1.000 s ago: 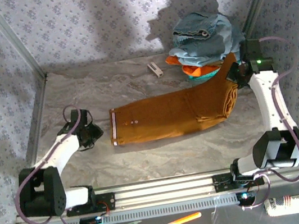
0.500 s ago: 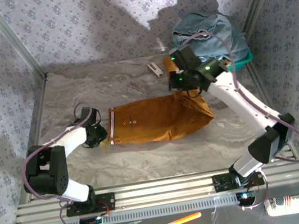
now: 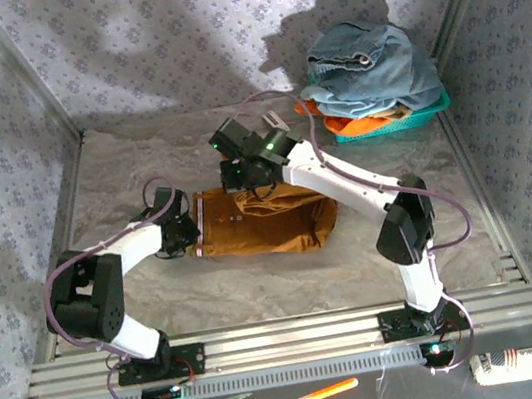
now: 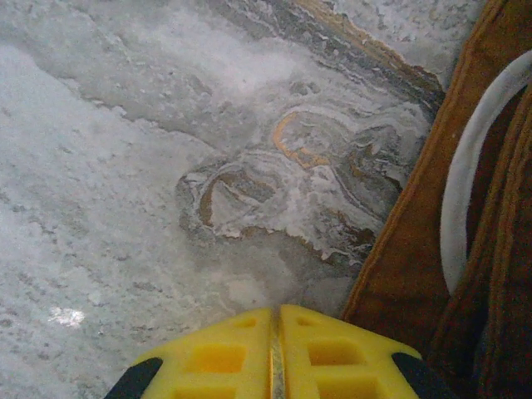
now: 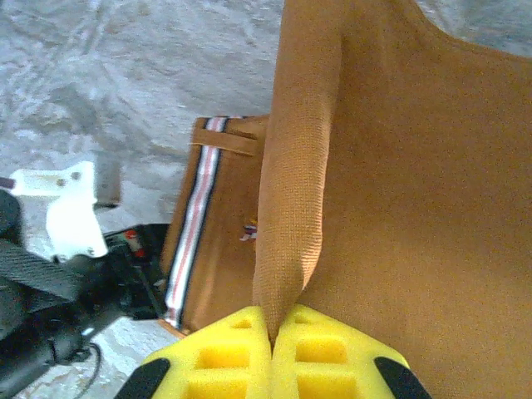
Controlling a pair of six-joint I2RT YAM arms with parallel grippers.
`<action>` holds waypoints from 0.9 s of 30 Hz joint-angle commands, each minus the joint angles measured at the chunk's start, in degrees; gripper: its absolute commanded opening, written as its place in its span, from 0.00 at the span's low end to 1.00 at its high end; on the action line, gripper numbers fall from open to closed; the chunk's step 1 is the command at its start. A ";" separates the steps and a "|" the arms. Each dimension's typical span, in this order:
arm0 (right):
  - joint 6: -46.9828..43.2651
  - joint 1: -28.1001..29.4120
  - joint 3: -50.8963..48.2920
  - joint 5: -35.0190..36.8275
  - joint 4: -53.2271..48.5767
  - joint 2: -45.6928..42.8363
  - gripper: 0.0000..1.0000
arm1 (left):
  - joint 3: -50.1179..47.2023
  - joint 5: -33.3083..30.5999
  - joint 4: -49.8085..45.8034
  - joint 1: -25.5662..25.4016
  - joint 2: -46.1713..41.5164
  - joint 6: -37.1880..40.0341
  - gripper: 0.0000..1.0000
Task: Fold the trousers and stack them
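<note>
Mustard trousers [image 3: 274,220] lie in a folded bundle near the ctr of the marble-look table [image 3: 130,170], waistband end to the left. The right pincer [image 3: 243,181] is over the bundle's far-left part, w/ its arm stretched across from the right base. Wrist view: the right pincer [image 5: 272,322] has its yellow pads pressed together on a raised ridge of the trousers [image 5: 399,166], cloth pinched btwn them. The striped waistband [image 5: 196,216] lies flat to the left of that ridge, next to the left arm's dark wrist [image 5: 58,283]. The left pincer [image 3: 189,234] sits low at the waistband edge. In its own camera the left pincer [image 4: 277,324] has its pads closed against each other, tips over bare table [image 4: 125,166], w/ the trousers' edge [image 4: 399,274] just to the right. Far-right corner: a teal basket [image 3: 429,111] piled w/ light blue denim [image 3: 367,67] over orange cloth [image 3: 355,125], well apart from the trousers.
</note>
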 commanded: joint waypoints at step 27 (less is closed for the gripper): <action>13.52 8.52 -3.04 -10.14 17.41 8.25 0.36 | -8.95 7.03 -1.83 10.09 -15.02 -5.70 0.30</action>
